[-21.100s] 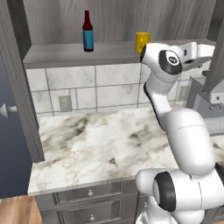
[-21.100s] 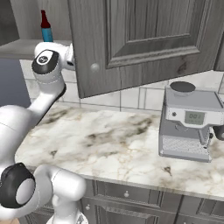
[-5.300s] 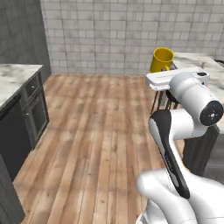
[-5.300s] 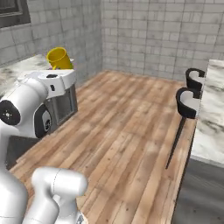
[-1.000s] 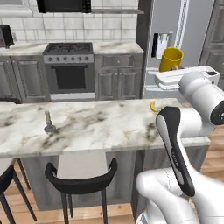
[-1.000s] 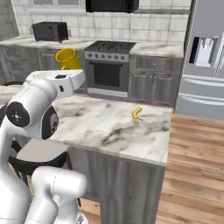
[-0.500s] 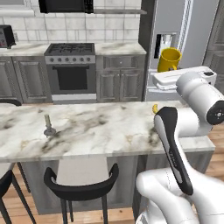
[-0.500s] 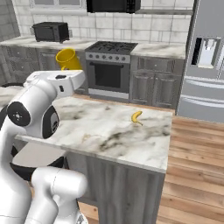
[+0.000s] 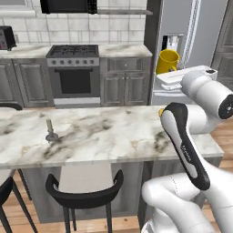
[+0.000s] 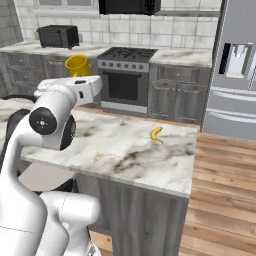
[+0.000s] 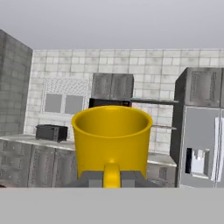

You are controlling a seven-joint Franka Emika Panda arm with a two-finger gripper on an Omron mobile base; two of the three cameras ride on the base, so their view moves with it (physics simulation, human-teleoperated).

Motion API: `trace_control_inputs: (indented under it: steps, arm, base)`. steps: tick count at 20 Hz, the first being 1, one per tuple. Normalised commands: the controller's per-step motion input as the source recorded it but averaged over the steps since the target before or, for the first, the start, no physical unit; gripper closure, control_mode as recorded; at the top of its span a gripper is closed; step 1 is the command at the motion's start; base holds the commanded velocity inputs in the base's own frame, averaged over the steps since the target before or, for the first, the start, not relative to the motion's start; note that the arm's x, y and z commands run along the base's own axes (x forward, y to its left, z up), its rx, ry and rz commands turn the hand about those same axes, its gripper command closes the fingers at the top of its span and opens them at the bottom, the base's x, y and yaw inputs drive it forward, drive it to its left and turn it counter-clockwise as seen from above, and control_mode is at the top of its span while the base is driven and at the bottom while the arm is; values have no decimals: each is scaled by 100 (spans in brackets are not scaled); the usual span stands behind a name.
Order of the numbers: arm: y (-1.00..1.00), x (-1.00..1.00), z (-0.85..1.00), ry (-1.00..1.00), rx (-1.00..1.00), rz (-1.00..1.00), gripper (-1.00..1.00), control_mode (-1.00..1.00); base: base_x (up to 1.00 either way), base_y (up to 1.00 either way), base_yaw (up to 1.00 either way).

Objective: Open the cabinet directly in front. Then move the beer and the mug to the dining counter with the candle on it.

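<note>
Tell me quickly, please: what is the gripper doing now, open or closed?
Gripper: closed, holding the yellow mug by its handle.

a home kitchen: gas stove [image 9: 73, 51], steel fridge [image 10: 234, 65], marble dining counter [image 9: 104, 136], grey cabinets [image 9: 125, 82].

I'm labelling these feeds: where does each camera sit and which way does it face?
Left base view: behind the arm, left; faces the dining counter with the candle; arm rises lower right.
Right base view: behind, right; faces the same counter; arm at left.
Hand view: on the hand, along the gripper shut on the mug, toward the far wall.
Both base views share the mug, counter and stove.
</note>
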Motion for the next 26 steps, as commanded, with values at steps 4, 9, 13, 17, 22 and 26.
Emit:
trace_control_inputs:
  steps: [4,9,13,17,22,26]
  arm:
    - [0,0,-15,4,0,14,100,-100]
    - [0,0,0,0,0,0,100,-100]
    - [12,3,-4,19,-11,0,100,-100]
    - [23,38,-26,58,-26,1,100,-100]
    - [28,22,-40,49,-26,3,100,-100]
    - [24,13,-67,17,-13,13,100,-100]
  base:
    - [0,0,0]
    - [0,0,0]
    - [0,0,0]
    - [0,0,0]
    - [0,0,0]
    - [0,0,0]
